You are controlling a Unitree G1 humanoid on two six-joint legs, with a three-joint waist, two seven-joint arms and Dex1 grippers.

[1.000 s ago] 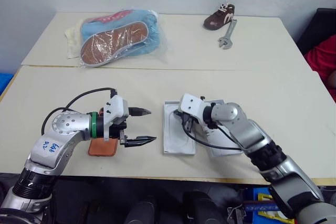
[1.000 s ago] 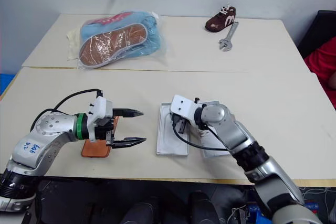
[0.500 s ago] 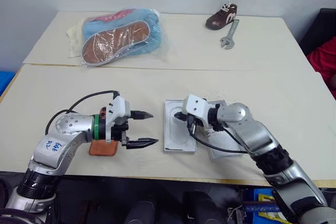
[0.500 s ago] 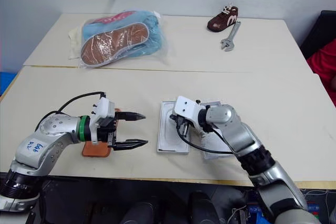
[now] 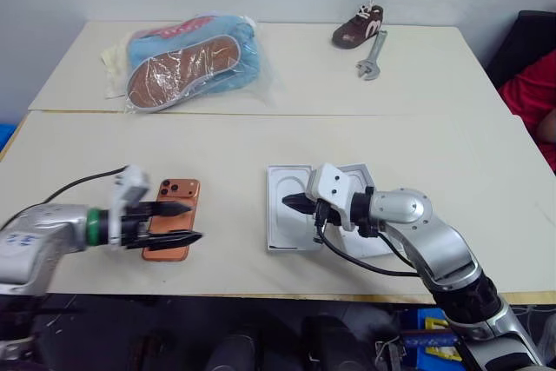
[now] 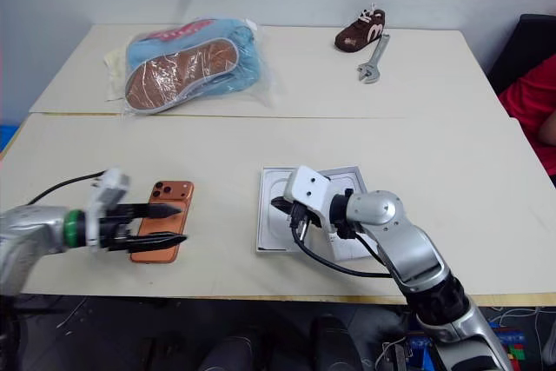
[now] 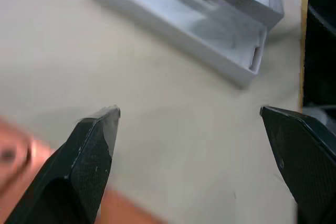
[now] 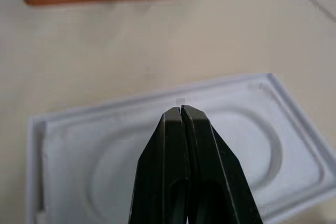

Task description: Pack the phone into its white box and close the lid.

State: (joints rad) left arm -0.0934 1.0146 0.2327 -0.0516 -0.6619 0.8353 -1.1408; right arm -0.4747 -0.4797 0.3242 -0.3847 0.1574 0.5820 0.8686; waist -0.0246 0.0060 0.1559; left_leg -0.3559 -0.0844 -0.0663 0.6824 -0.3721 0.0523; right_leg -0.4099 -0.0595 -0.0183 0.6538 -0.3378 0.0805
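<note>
Left eye view: left gripper (image 5: 181, 222) gapes level over the phone (image 5: 174, 216)

Two beige tables (image 5: 434, 141), pushed together.
Near: phone (image 5: 173, 229) left, white box (image 5: 291, 208) mid. Far: bagged slippers (image 5: 187, 60), brown shoe (image 5: 359, 25), wrench (image 5: 371, 56).

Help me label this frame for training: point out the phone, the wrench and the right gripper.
phone (image 5: 175, 206), left eye view, on its orange back below the camera cluster.
wrench (image 5: 370, 56), left eye view, middle of its handle.
right gripper (image 8: 181, 109), right wrist view, at the shut fingertips.
</note>
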